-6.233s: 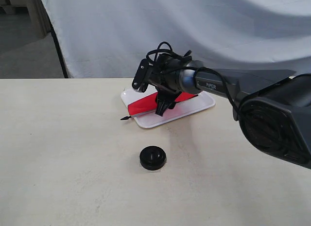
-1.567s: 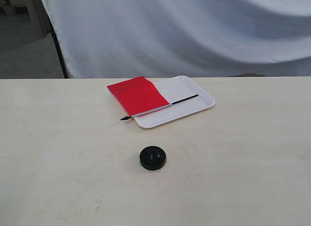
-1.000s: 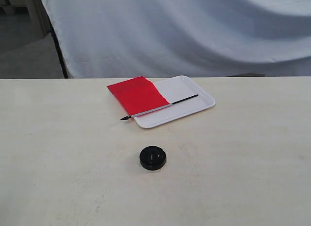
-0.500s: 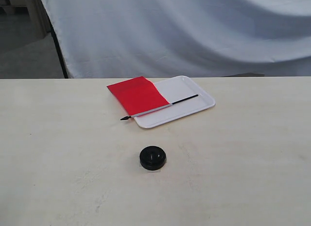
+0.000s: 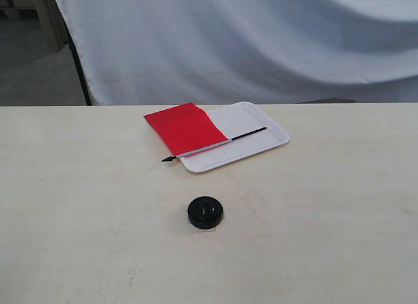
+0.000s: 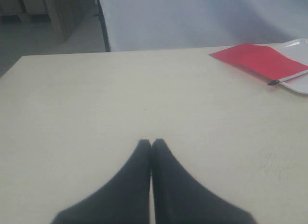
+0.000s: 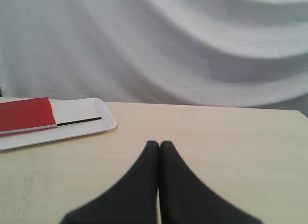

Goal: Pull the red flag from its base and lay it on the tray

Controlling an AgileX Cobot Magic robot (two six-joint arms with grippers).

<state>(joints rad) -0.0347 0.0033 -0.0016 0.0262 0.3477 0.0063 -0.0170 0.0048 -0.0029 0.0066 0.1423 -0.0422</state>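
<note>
Left gripper (image 6: 151, 143): fingers pressed together, nothing between them, held well above bare table (image 5: 326, 219). Right gripper (image 7: 159, 144): the same, closed and empty. Neither arm shows in the exterior view.

Red flag (image 5: 186, 129): lies flat across the tray (image 5: 247, 118), off the base (image 5: 205, 212). Its pole runs diagonally. The black butt end rests on the tray toward the right arm's side. The pointed tip sticks out past the tray's near-left rim, over the table. Part of the cloth also overhangs the left rim.

The base sits alone on the table with its hole empty, nearer the camera than the tray and well apart from it.

Judgement: the task looks essentially done. If the overhang needs fixing, the butt end faces the right arm, and the tip and the loose cloth face the left arm. Which arm is nearer I cannot tell.

Surface: pale, matte tabletop. Room: a white draped sheet (image 5: 261, 42) behind, with dim floor beyond.
</note>
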